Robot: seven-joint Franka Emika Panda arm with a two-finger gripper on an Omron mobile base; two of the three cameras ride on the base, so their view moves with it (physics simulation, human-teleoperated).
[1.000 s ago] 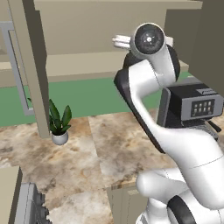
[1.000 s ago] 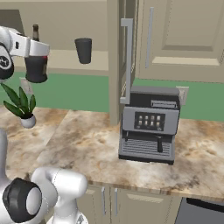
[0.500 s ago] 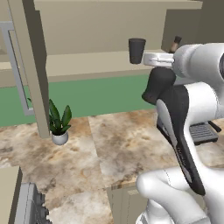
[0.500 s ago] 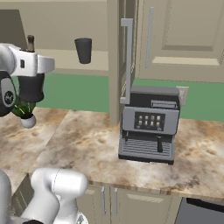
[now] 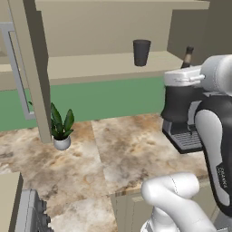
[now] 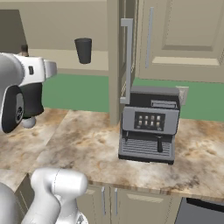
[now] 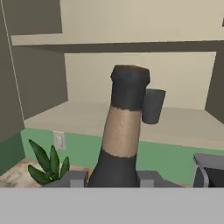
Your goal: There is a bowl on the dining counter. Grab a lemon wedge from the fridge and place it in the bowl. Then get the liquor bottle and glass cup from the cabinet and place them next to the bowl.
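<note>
**Bottle in tool, out of cabinet — risks w/ carry**

The tool [image 7: 111,177] was partly closed round the body of the dark liquor bottle w/ tan neck band and black cap [image 7: 120,131]; the small grey finger tips sat against its sides, bottle upright between them. Bottle top also peeked above the white arm in the left base view [image 5: 187,56].

Beyond the bottle, on the plain beige shelf of the open wall cabinet [image 7: 183,122], stood the small dark grey straight-sided glass cup [image 7: 152,106], apart from the bottle, not yet fetched.

Below-left of the tool: small green potted plant in a white pot [image 5: 60,129] on the mottled marble counter [image 5: 113,154]. Below-right: black-and-silver coffee machine [image 6: 150,124].

Risks, as judged:
- Grip looked high on a tall bottle; a fast swing could tip it or let it slip.
- Open cabinet door w/ grey handle [image 6: 126,61] was near; a wide turn could clip it.
- Dropping low too soon could hit the plant or the machine.
</note>
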